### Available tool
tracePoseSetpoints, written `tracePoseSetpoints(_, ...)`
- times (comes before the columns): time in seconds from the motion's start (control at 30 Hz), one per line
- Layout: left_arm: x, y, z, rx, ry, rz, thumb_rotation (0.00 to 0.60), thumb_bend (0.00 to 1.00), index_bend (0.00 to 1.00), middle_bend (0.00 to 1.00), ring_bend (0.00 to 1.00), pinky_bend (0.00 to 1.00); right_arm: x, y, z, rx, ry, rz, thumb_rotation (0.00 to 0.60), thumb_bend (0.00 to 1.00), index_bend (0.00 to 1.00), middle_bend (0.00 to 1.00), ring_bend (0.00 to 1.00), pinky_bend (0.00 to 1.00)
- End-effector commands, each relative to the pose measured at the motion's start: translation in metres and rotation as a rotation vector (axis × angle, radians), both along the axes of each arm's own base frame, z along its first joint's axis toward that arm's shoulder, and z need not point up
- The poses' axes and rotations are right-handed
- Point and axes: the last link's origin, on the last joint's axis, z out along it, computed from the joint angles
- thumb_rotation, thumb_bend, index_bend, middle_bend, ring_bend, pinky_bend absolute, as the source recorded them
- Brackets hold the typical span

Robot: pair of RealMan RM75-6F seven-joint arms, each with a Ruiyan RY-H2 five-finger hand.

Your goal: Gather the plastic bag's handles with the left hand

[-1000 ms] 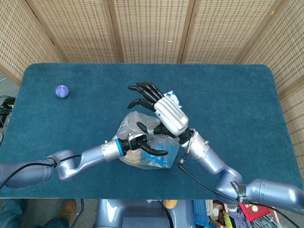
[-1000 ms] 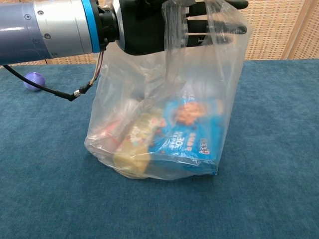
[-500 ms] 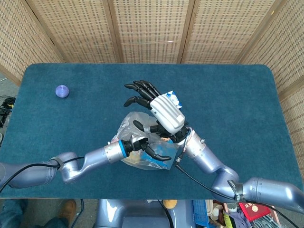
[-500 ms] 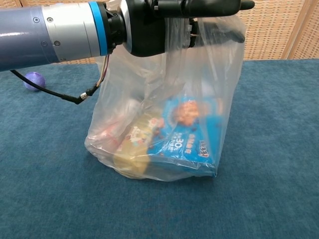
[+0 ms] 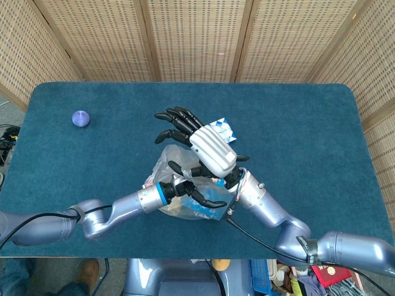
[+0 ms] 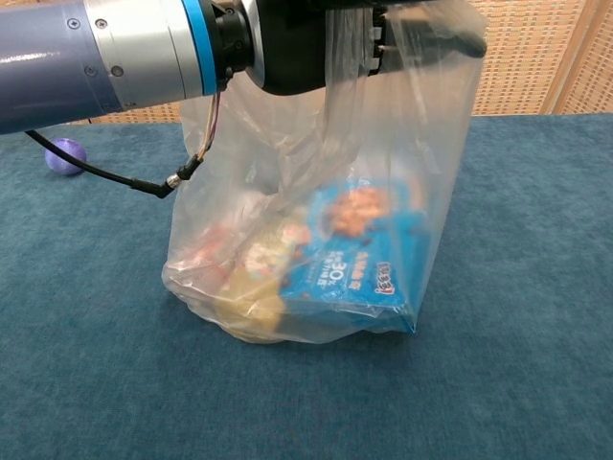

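Note:
A clear plastic bag (image 6: 383, 172) stands mid-table, holding a blue snack packet (image 6: 354, 259) and yellowish items. Its top is drawn up into my left hand (image 6: 297, 43), which grips the gathered plastic at the upper edge of the chest view. In the head view the left hand (image 5: 188, 192) holds its dark fingers stretched out over the bag (image 5: 162, 169), directly under my right hand (image 5: 210, 148). The right hand hovers above the bag's mouth with fingers (image 5: 174, 120) spread out past the bag and the bag's plastic looped around its thumb. Plastic and both hands hide the handles themselves.
A small purple ball (image 5: 81, 118) lies far left on the blue table cloth (image 5: 296, 123), also high at the left in the chest view (image 6: 64, 155). A cable (image 6: 124, 177) hangs from my left forearm beside the bag. Wicker screens stand behind the table.
My left hand has pushed further in under the right hand and pulled the bag's top tighter. The right hand drifted slightly left. The snack packet shifted inside the bag.

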Motion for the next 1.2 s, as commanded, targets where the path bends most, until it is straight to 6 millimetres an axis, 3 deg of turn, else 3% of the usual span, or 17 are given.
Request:
tracePoseSetpoints(0.03, -0.0001, 0.0011, -0.0004, 0.003, 0.0, 0.006, 0.6, 0.3, 0.0, 0.0, 0.0, 0.0, 0.0012, 0.0005, 0.0008, -0.004, 0.004, 0.002, 0.6, 0.43, 0.32, 0.12, 0.0, 0.0)
tracePoseSetpoints(0.53, -0.0015, 0.0023, -0.0043, 0.103, -0.001, -0.002, 0.6, 0.29, 0.03, 0.0, 0.02, 0.0, 0.0026, 0.004, 0.0023, 0.014, -0.016, 0.01, 0.6, 0.43, 0.32, 0.12, 0.0, 0.0)
tracePoseSetpoints(0.87, 0.0018, 0.0033, -0.0065, 0.147, -0.084, 0.037, 0.571, 0.26, 0.06, 0.0, 0.09, 0.0, 0.003, 0.0068, -0.0002, 0.025, -0.017, 0.023, 0.6, 0.42, 0.32, 0.13, 0.0, 0.0)
tracePoseSetpoints(1.2, 0.0046, 0.0025, -0.0079, 0.158, -0.124, 0.054, 0.567, 0.25, 0.06, 0.0, 0.09, 0.07, 0.0051, 0.0062, 0.0005, 0.022, -0.023, 0.029, 0.6, 0.41, 0.32, 0.13, 0.0, 0.0)
